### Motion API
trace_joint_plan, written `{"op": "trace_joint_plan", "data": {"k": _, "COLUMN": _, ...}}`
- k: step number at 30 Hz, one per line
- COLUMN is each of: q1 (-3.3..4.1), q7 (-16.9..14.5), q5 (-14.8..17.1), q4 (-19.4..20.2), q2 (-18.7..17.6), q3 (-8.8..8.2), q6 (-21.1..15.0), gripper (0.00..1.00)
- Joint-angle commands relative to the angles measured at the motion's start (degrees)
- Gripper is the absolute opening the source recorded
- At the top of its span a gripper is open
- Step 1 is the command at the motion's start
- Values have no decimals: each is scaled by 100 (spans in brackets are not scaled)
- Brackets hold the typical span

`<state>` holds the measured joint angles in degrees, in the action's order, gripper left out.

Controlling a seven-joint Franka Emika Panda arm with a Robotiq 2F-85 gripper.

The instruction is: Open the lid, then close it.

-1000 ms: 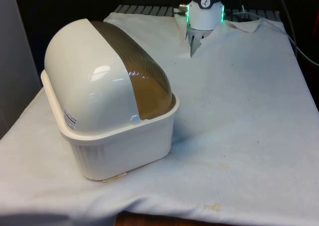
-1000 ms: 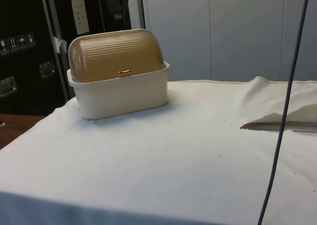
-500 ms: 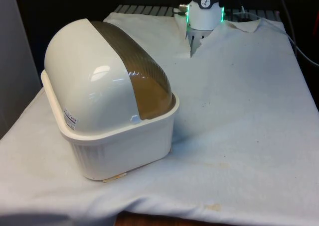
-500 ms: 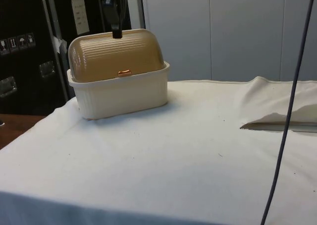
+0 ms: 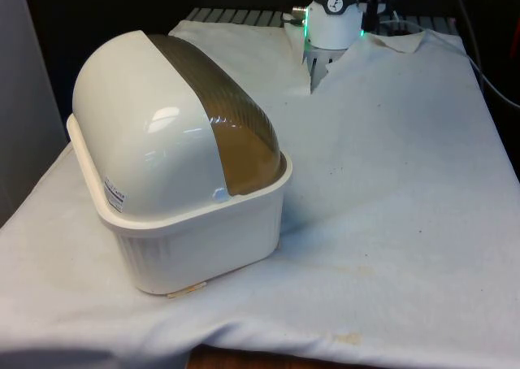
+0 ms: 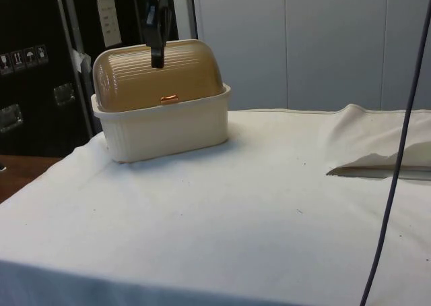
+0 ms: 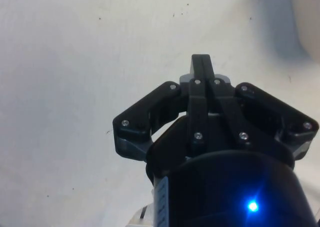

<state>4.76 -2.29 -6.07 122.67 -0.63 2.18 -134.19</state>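
Note:
A cream bread box stands on the white cloth at the front view's left. Its brown ribbed roll lid is down and closed. From the side the lid shows a small copper handle at its lower edge, just above the cream base. My black gripper hangs in the air with its fingers pressed together and nothing between them. In the front view the gripper is far behind the box, towards the right, apart from it. In the wrist view the gripper points down at bare cloth.
The white cloth covers the table, with a slit and raised folds near the robot's base. A dark cable hangs down the side view's right. Bare wood shows at the near table edge.
The gripper has come down from above into the side view and now hangs level with the lid's top. The bread box has not moved and its lid stays closed.

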Motion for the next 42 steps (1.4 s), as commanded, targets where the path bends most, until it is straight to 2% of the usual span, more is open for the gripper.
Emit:
{"op": "trace_joint_plan", "data": {"k": 1, "q1": 6, "q7": 40, "q5": -92, "q4": 115, "q2": 46, "q3": 6, "q6": -183, "gripper": 0}}
{"op": "trace_joint_plan", "data": {"k": 2, "q1": 0, "q7": 0, "q5": -11, "q4": 34, "q2": 6, "q3": 6, "q6": -57, "gripper": 0}}
{"op": "trace_joint_plan", "data": {"k": 5, "q1": 0, "q7": 40, "q5": -155, "q4": 269, "q2": 46, "q3": 23, "q6": -418, "gripper": 0}}
{"op": "trace_joint_plan", "data": {"k": 9, "q1": 6, "q7": 40, "q5": -229, "q4": 418, "q2": 40, "q3": 34, "q6": -630, "gripper": 0}}
{"op": "trace_joint_plan", "data": {"k": 10, "q1": 0, "q7": -6, "q5": -149, "q4": 361, "q2": 6, "q3": 34, "q6": -533, "gripper": 0}}
{"op": "trace_joint_plan", "data": {"k": 14, "q1": 0, "q7": 29, "q5": -355, "q4": 567, "q2": 23, "q3": 29, "q6": -859, "gripper": 0}}
{"op": "trace_joint_plan", "data": {"k": 19, "q1": -6, "q7": 17, "q5": -533, "q4": 665, "q2": 17, "q3": 23, "q6": -1014, "gripper": 0}}
{"op": "trace_joint_plan", "data": {"k": 20, "q1": 0, "q7": -11, "q5": -447, "q4": 642, "q2": 6, "q3": 34, "q6": -940, "gripper": 0}}
{"op": "trace_joint_plan", "data": {"k": 22, "q1": -11, "q7": 11, "q5": -647, "q4": 710, "q2": 11, "q3": 17, "q6": -1083, "gripper": 0}}
{"op": "trace_joint_plan", "data": {"k": 28, "q1": -17, "q7": 23, "q5": -882, "q4": 773, "q2": -17, "q3": 6, "q6": -1180, "gripper": 0}}
{"op": "trace_joint_plan", "data": {"k": 29, "q1": -11, "q7": -17, "q5": -796, "q4": 756, "q2": -17, "q3": 17, "q6": -1100, "gripper": 0}}
{"op": "trace_joint_plan", "data": {"k": 30, "q1": -23, "q7": 29, "q5": -963, "q4": 802, "q2": -29, "q3": 0, "q6": -1226, "gripper": 0}}
{"op": "trace_joint_plan", "data": {"k": 37, "q1": -34, "q7": 63, "q5": -1278, "q4": 871, "q2": -97, "q3": -17, "q6": -1369, "gripper": 0}}
{"op": "trace_joint_plan", "data": {"k": 38, "q1": -34, "q7": 63, "q5": -1312, "q4": 871, "q2": -103, "q3": -23, "q6": -1381, "gripper": 0}}
{"op": "trace_joint_plan", "data": {"k": 39, "q1": -23, "q7": -6, "q5": -1163, "q4": 842, "q2": -103, "q3": 0, "q6": -1283, "gripper": 0}}
{"op": "trace_joint_plan", "data": {"k": 40, "q1": -34, "q7": 69, "q5": -1346, "q4": 877, "q2": -115, "q3": -29, "q6": -1398, "gripper": 0}}
{"op": "trace_joint_plan", "data": {"k": 42, "q1": -34, "q7": 80, "q5": -1421, "q4": 894, "q2": -138, "q3": -34, "q6": -1438, "gripper": 0}}
